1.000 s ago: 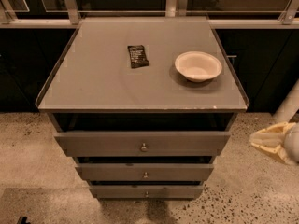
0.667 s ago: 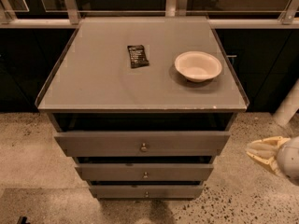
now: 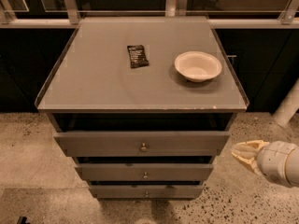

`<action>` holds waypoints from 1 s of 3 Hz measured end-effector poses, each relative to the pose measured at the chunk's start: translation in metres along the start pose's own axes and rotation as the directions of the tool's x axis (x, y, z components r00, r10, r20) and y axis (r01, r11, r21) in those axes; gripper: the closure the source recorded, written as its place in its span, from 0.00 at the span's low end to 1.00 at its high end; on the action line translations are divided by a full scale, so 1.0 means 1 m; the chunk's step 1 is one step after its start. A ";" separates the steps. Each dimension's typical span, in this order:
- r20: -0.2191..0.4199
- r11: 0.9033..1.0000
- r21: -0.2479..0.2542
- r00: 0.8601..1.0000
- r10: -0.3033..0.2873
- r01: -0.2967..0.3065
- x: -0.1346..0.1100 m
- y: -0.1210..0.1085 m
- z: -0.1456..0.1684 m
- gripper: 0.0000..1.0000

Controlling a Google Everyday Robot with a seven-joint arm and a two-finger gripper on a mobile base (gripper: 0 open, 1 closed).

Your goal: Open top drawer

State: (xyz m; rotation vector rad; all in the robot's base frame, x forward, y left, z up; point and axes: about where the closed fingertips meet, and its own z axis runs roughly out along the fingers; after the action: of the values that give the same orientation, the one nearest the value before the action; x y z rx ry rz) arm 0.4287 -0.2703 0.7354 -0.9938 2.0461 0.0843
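Note:
The top drawer [image 3: 107, 143] is the widest grey front under the cabinet top, with a small round metal knob [image 3: 144, 147] at its centre. A dark gap shows above it and its front stands out further than the two slimmer drawers [image 3: 117, 172] below. My gripper [image 3: 243, 154] is at the lower right, beside the cabinet at about the top drawer's height, a little right of the drawer's right end. It touches nothing.
The grey cabinet top [image 3: 93, 83] carries a dark snack packet [image 3: 138, 56] and a white bowl [image 3: 198, 66]. Speckled floor lies around the cabinet. Dark cabinets and a rail run behind. A white post [image 3: 287, 107] stands at the far right.
My gripper has moved down and to the left, closer to the top drawer's right end. The drawers, packet and bowl have not moved.

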 end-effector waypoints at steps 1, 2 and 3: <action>0.027 1.000 -0.017 1.000 0.015 -0.015 -0.004 -0.005 0.034 1.00; 0.058 1.000 -0.014 0.998 0.005 -0.005 -0.019 -0.014 0.063 1.00; 0.093 1.000 -0.006 0.995 -0.022 0.022 -0.040 -0.023 0.086 1.00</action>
State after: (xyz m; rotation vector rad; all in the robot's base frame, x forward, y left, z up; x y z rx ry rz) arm 0.5144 -0.2281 0.7149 -0.9980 1.9515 0.1235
